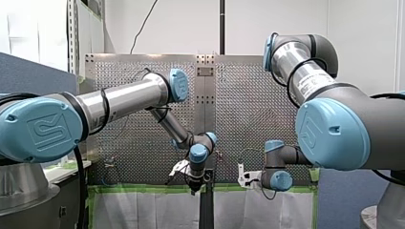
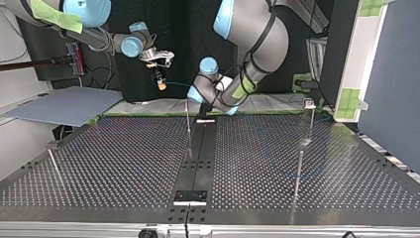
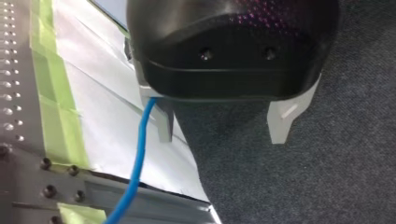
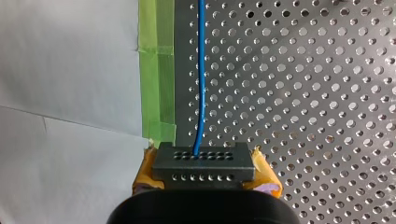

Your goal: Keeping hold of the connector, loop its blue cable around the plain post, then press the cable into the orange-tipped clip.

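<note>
Right wrist view: shows the right gripper (image 4: 204,171) clamped on the black connector (image 4: 204,163), yellow pads (image 4: 145,173) pressed to either end. Shows the blue cable (image 4: 201,84) leaving the connector's face and running straight ahead of the gripper, over the perforated worktop (image 4: 303,93), close beside the green tape (image 4: 156,107) along its edge.

Left wrist view: shows the left gripper (image 3: 222,135) open, pale fingers (image 3: 164,123) well apart, nothing between them. Cable on the outer side of one finger; touching or just beside, cannot tell. Grey carpet (image 3: 280,186) under the gripper, so out past the worktop's edge.

Top view: both grippers at the far edge, raised above the worktop. Thin post (image 2: 188,118) just ahead of the left gripper; likely plain post (image 2: 299,171) well ahead of it and to one side. Orange tip on any clip too small to make out.

Risks, as judged:
- Cable snagging on the open left finger during the swing, twisting the connector in the pads.
- Slack line slipping over a post's top instead of wrapping it.
- Arms brushing, being close together at the edge.

Room: wide bare worktop ahead of both grippers, posts well apart. Tight only along the taped edge.
</note>
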Controlling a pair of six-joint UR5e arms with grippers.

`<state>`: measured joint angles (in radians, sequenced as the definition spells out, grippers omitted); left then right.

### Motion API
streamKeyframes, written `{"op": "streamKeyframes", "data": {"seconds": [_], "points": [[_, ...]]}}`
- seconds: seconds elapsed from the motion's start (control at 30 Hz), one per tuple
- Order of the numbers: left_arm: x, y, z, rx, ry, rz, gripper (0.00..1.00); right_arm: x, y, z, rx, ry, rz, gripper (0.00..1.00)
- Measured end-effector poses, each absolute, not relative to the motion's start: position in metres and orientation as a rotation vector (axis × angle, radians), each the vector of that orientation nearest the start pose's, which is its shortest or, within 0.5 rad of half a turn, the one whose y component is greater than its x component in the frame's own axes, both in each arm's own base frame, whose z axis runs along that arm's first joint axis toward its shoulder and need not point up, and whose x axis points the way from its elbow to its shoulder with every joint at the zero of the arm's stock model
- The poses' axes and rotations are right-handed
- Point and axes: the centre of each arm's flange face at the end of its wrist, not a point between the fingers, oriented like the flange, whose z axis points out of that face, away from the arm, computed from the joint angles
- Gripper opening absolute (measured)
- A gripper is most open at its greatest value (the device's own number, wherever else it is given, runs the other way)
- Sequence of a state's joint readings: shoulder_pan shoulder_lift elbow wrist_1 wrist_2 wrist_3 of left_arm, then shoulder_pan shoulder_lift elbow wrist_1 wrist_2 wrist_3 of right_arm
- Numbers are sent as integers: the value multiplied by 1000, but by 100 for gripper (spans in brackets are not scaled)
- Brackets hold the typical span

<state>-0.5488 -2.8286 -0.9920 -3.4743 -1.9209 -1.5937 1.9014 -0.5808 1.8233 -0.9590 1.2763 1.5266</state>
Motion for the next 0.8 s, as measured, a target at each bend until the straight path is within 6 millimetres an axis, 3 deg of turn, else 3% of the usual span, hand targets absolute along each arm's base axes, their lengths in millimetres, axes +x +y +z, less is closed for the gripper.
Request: {"op": "streamKeyframes", "data": {"seconds": [0.27, 0.6, 0.8], "points": [[526, -435, -95, 527, 2456, 224, 100, 331, -463, -98, 1903, -1008, 1477, 0], [517, -420, -127, 540, 2492, 257, 100, 331, -463, -98, 1904, -1006, 1479, 0], [518, -420, -130, 537, 2488, 240, 100, 333, -462, -98, 1907, -1005, 1480, 0]]}}
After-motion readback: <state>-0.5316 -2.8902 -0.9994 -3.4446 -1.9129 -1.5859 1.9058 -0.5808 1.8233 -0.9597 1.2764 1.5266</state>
